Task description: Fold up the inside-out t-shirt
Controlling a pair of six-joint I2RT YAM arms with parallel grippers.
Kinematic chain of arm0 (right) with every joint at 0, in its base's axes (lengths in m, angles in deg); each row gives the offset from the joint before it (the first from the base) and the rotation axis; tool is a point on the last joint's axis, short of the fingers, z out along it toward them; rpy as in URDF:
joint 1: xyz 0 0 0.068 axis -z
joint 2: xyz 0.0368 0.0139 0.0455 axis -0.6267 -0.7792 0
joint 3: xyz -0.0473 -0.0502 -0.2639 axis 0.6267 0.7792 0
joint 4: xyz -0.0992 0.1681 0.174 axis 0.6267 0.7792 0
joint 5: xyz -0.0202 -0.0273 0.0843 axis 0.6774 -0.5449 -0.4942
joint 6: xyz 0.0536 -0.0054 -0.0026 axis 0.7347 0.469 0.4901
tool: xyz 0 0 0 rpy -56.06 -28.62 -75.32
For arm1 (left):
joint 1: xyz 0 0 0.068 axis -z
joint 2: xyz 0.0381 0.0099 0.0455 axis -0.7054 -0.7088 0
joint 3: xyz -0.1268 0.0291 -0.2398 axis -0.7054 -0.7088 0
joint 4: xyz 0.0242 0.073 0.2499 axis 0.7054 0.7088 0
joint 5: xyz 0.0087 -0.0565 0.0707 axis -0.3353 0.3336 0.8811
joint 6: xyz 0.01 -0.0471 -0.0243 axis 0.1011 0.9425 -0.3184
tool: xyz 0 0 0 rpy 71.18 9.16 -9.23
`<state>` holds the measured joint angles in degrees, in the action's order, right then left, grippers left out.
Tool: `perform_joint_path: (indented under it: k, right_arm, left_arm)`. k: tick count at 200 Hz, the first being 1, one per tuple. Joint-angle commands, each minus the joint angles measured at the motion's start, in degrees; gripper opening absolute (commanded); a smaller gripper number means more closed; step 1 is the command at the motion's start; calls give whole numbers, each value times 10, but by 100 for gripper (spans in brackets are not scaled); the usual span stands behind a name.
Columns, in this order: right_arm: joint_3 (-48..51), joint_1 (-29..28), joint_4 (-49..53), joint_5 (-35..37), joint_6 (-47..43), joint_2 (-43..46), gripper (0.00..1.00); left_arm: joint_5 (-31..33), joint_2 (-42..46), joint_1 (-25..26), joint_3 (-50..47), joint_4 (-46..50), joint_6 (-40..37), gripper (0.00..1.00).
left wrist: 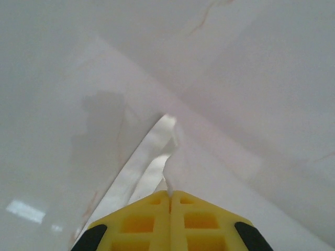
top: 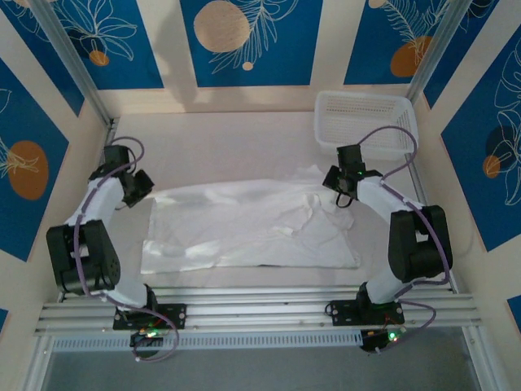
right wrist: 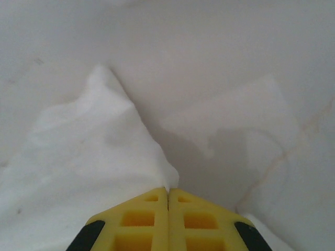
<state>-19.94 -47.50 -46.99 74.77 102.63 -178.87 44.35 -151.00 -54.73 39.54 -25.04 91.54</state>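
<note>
Table (top: 228, 138): a pale, bare surface. It gives the cloth room to lie spread out between the two arms.

T-shirt (top: 244, 228): white and thin, lying across the middle of the table in a wide, roughly flat sheet. It is smooth on the left and rumpled into ridges towards the right, so it probably still needs tension before a fold will come out clean.

Basket (top: 364, 95): white mesh, at the far right corner. It sits apart from the shirt's far right edge and out of the working area.

Left gripper (top: 145, 189): at the shirt's far left corner. In the wrist view its yellow fingers (left wrist: 141, 222) meet with no gap, and a thin tongue of white cloth runs out of the seam between them. It is clamped on that edge.

Right gripper (top: 340, 191): at the shirt's far right corner. Its fingers (right wrist: 141, 225) are pressed together too, and a peak of cloth is drawn up into the seam, so it is pinching the shirt.

Reason for the hold: with one far corner in each gripper, the far edge can be lifted and carried as a single line. I take this to be the start of a fold towards the near edge.

Risk: both pinches catch only a little cloth and could slip under pull.
</note>
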Motion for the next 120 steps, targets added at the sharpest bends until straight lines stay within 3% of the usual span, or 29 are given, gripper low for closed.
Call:
perform_joint_path:
  k: [1,62,90,120]
  right_arm:
    - [27,12,5,-11,18,-7,0]
    - [5,11,51,-17,9,67,0]
    - [65,1,40,-50,43,95,0]
    - [137,-10,34,-35,98,82,1]
  left_arm:
    - [26,19,-7,-50,-12,9,0]
    - [-9,35,-8,-31,-11,-13,0]
    - [14,25,-8,-35,-7,-19,0]
    - [9,2,-8,-61,-26,-11,0]
